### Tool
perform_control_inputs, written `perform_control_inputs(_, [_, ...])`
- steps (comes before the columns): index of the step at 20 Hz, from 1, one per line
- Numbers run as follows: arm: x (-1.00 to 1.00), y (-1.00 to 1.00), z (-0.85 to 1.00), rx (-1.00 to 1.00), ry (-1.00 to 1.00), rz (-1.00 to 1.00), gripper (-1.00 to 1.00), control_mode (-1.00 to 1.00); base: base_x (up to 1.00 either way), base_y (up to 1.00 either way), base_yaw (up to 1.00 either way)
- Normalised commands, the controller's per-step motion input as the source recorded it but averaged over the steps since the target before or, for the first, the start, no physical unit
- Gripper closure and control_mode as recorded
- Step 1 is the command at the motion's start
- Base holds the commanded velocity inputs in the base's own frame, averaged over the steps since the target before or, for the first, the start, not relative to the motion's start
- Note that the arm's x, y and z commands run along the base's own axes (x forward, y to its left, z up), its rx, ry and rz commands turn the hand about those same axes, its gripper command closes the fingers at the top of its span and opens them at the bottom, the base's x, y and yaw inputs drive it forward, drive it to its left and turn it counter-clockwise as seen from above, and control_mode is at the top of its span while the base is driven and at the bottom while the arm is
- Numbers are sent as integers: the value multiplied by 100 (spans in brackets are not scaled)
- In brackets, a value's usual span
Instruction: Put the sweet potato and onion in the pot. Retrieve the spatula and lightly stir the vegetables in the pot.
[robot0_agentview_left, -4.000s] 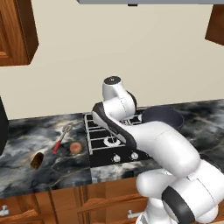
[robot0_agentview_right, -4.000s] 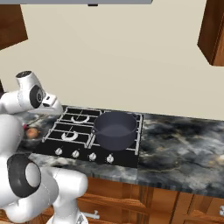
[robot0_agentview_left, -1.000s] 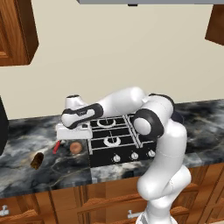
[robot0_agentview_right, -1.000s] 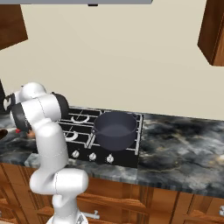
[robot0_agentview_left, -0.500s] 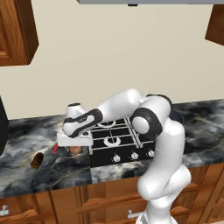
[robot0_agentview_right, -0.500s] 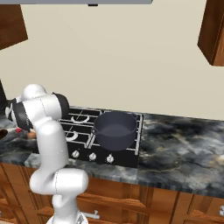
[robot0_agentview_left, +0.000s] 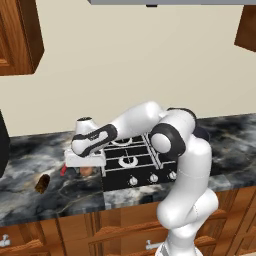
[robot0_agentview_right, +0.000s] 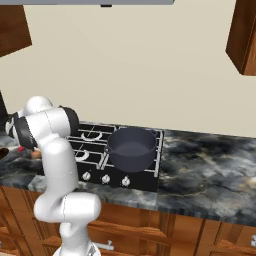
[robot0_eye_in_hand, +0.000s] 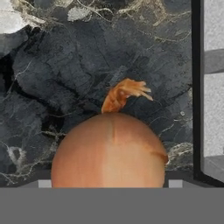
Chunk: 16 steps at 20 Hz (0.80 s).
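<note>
Hand lower over onion (robot0_eye_in_hand: 109, 151) than before.

The onion (robot0_agentview_left: 87, 171) sat on the counter (robot0_agentview_left: 30, 200) just left of the stove (robot0_agentview_left: 131, 161), directly under my hand. The sweet potato (robot0_agentview_left: 42, 183) lay further left. The pot (robot0_agentview_right: 132, 148) stood on the stove's right side.
</note>
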Motion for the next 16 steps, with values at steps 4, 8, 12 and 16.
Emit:
perform_control_inputs(4, [-43,0,42,4,-11,-2,100,-100,0,0,0])
perform_control_inputs(8, [-66,-4,97,14,-39,-4,100,-100,0,0,0])
perform_control_inputs(12, [-69,-62,100,23,-47,0,100,-100,0,0,0])
perform_control_inputs(16, [-58,-98,100,28,-37,0,100,-100,0,0,0])
